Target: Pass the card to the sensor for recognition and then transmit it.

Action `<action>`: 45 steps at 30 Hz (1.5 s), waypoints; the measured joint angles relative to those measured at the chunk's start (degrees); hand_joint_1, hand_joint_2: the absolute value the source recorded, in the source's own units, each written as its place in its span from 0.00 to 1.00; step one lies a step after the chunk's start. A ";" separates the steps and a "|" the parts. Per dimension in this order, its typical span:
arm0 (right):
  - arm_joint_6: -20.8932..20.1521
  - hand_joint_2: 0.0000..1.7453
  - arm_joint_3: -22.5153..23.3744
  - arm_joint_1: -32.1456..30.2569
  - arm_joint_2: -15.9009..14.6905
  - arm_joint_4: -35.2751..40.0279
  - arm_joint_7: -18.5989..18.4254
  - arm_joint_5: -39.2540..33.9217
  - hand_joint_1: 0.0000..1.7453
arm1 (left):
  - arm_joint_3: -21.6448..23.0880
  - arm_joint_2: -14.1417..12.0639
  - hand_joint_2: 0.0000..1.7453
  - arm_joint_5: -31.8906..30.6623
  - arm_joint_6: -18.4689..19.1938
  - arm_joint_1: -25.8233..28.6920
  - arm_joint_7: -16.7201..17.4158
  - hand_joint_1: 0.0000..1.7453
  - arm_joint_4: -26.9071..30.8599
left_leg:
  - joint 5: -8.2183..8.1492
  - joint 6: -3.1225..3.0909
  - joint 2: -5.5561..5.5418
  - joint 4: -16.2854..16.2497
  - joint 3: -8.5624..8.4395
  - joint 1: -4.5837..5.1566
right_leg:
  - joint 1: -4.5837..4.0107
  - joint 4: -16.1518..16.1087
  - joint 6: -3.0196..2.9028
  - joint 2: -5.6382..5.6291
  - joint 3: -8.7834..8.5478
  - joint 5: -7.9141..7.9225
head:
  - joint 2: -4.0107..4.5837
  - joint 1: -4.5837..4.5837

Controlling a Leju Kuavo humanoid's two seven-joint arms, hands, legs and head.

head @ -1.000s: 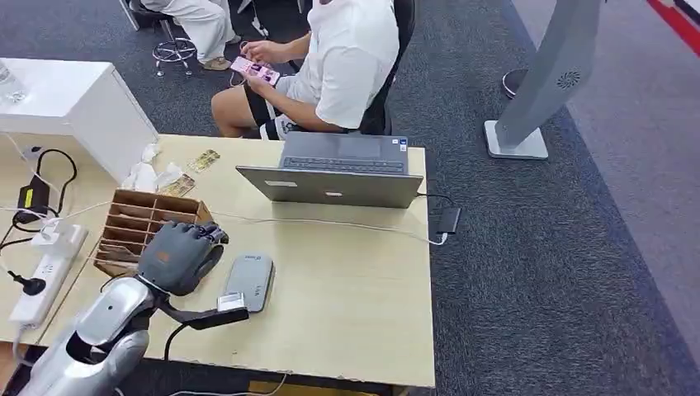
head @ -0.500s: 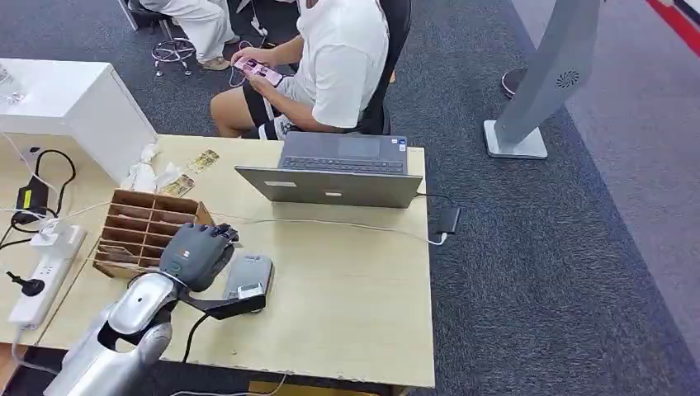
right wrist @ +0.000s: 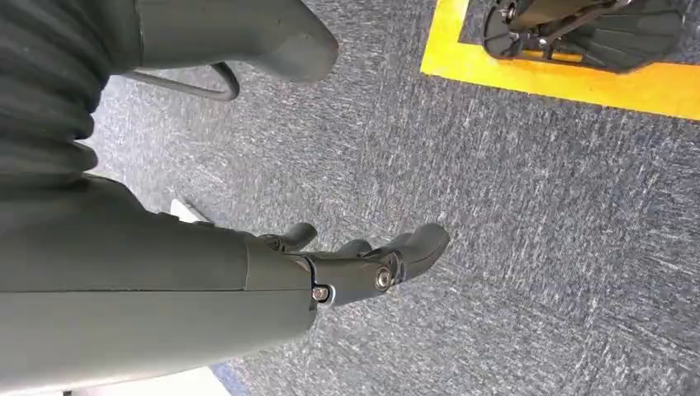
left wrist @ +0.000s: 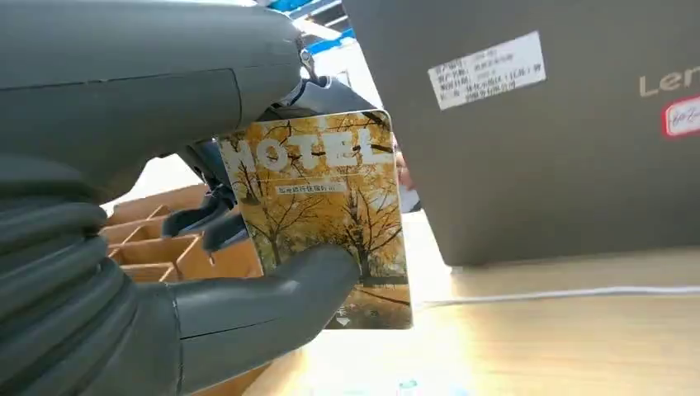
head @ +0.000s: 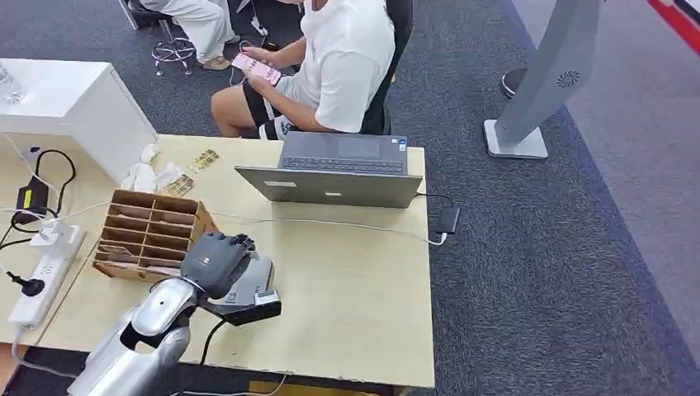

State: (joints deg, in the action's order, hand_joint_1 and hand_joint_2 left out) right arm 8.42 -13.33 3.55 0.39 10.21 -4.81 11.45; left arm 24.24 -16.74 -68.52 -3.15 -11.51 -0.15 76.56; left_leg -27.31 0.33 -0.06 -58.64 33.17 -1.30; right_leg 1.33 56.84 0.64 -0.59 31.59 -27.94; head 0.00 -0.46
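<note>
My left hand (head: pixel 216 262) hovers over the grey sensor (head: pixel 252 280) near the front edge of the wooden table (head: pixel 355 297), and it pinches the card (left wrist: pixel 323 216) between the thumb and the darker fingers (left wrist: pixel 322 92) (a yellow card of autumn trees with the word HOTEL printed across it). The card stands nearly upright in my grip, its face turned to the wrist camera. My right hand (right wrist: pixel 363 264) hangs by my side over grey carpet, its fingers loosely spread with nothing in them. Just beside my left hand sits the brown divided box (head: pixel 148 235), its slots set in rows; I cannot tell what lies in them from here. Beyond the box a few small yellowish cards (head: pixel 204 159) lie flat on the table next to crumpled white paper (head: pixel 147 175). Farther back stands the open laptop (head: pixel 337 171), and behind it a seated person (head: pixel 334 62) holds a pink phone (head: pixel 255 69).
</note>
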 joint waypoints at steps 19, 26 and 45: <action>0.15 1.00 0.00 0.06 0.00 0.00 -0.46 1.05 0.00 | 1.42 -0.07 1.00 -0.26 0.70 2.13 0.74 1.00 -1.46 | 0.00 0.00 -0.01 0.00 0.00 0.00 | 0.00 0.00 0.00 0.00 0.00 0.00 | 0.00 0.00; -0.09 1.00 0.00 0.12 0.13 0.00 -0.83 1.16 0.00 | 1.55 0.09 1.00 -0.20 0.65 2.42 0.74 1.00 -2.38 | 0.00 0.00 -0.02 0.00 0.00 0.00 | 0.00 0.00 0.00 0.01 -0.02 0.00 | 0.00 0.00; 0.02 1.00 0.00 0.39 0.24 0.00 -1.36 2.51 0.00 | 0.59 1.33 1.00 5.27 -0.46 5.01 2.12 1.00 -2.78 | 0.00 0.00 -0.09 0.00 -0.04 0.00 | 0.00 0.00 0.00 0.07 -0.10 0.00 | 0.00 0.00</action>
State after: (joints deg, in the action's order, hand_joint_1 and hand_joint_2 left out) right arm 8.44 -13.33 3.94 0.63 10.21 -6.16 13.97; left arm 24.83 -15.41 -63.25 -3.61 -6.50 1.97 73.79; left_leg -27.31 0.33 -0.15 -58.63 33.13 -1.30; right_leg 1.33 56.84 0.64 -0.52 31.49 -27.94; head 0.00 -0.46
